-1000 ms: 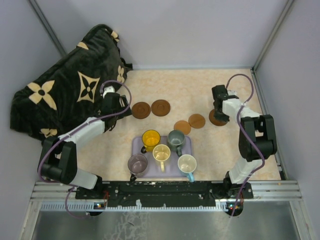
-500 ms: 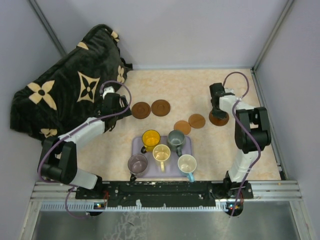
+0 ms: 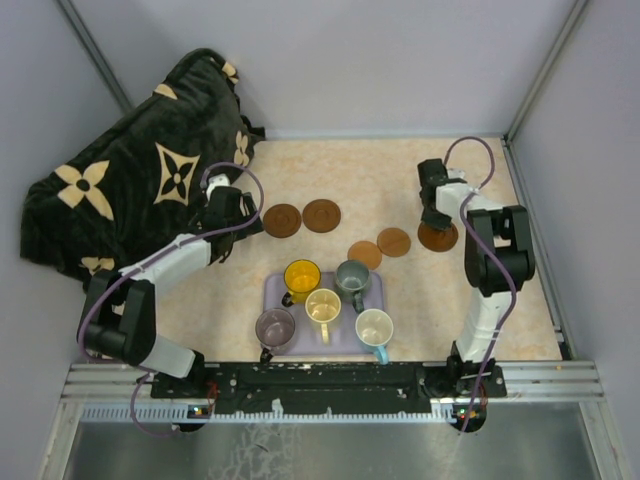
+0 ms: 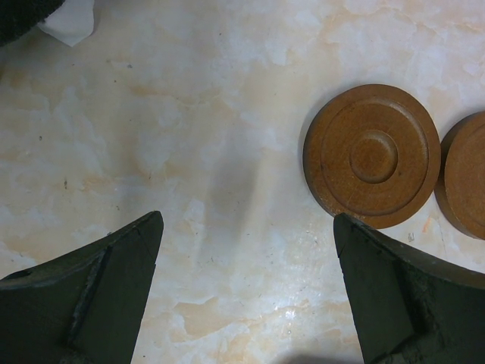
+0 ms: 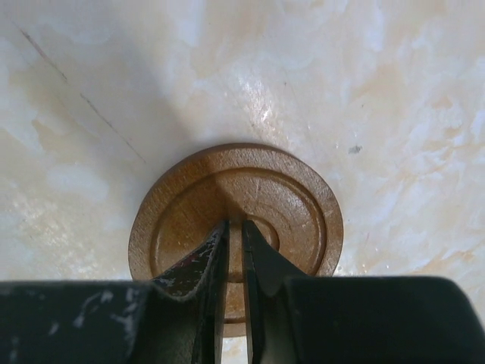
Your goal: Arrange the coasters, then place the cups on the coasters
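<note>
Several brown coasters lie on the table: two at the left point(image 3: 282, 220) point(image 3: 321, 215), two overlapping in the middle point(image 3: 365, 254) point(image 3: 394, 242), one at the right point(image 3: 437, 236). My right gripper point(image 3: 433, 212) is shut, its tips point(image 5: 235, 227) resting on the middle of the right coaster point(image 5: 280, 189), which lies flat. My left gripper point(image 3: 240, 216) is open over bare table point(image 4: 246, 218), just left of the left coaster point(image 4: 371, 155). The cups stand on the lavender tray point(image 3: 304, 340): yellow point(image 3: 301, 275), dark grey-green point(image 3: 352, 275), cream point(image 3: 323, 305), mauve-grey point(image 3: 275, 326), white with blue handle point(image 3: 375, 327).
A black blanket with cream flowers point(image 3: 140, 180) is heaped at the back left, close to my left arm. Grey walls with metal posts close the table at the back and sides. A white scrap point(image 4: 68, 19) lies near the blanket's edge.
My right arm's elbow has swung back and to the left while the shut tips stayed on the right coaster, which has hardly shifted. The left arm has not moved.
</note>
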You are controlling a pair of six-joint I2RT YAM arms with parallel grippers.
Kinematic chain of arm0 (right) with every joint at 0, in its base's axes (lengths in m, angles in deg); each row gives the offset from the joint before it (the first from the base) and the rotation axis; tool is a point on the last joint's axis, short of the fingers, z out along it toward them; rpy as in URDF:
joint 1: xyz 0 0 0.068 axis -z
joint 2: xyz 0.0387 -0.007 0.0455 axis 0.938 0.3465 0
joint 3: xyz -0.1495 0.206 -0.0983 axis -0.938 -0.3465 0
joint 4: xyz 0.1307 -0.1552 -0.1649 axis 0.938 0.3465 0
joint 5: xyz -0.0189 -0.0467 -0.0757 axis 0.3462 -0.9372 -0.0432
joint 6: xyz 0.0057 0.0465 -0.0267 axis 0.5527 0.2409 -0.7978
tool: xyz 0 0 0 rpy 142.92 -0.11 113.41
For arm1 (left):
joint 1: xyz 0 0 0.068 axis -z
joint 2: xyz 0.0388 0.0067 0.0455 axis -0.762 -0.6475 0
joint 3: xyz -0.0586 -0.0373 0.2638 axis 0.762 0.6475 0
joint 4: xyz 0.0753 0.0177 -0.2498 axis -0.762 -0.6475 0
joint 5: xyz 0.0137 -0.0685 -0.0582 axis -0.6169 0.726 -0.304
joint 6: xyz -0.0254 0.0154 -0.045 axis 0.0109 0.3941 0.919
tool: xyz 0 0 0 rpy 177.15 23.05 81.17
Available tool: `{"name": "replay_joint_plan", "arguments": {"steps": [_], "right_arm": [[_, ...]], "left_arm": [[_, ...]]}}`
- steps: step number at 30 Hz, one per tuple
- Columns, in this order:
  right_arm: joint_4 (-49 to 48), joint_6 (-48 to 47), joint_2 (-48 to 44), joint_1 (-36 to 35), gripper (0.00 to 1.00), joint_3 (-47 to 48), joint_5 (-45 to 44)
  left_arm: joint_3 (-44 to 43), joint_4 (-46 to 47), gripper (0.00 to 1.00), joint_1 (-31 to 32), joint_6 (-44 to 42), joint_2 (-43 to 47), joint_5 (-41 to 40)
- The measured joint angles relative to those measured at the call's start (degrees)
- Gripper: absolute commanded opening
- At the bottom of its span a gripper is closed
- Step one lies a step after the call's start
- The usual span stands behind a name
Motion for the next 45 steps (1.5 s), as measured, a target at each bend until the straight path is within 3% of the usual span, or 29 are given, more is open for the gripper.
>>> {"name": "replay_joint_plan", "arguments": {"steps": [22,31,39,45], "right_arm": [[1.03,-0.63,6.14,4.15,0.13,8.85,0.55],[0.87,-0.83,4.7,3.8,0.17,8.37,2.25],[1.03,-1.81,-7.34,-3.52,0.32,8.31,3.63],[-0.57,-3.54,-7.32,-13.03,0.32,12.96,6.19]], "left_arm": [[-0.15,-0.39,1.0,0.0,-0.28,-0.96,-0.66],[-3.34,-0.42,1.0,0.0,-0.79,-3.37,-1.36],[-5.81,0.17,1.0,-0.15,-1.44,-6.75,-1.75],[-6.95,0.22,1.0,-0.26,-1.44,-11.04,-1.95]]}}
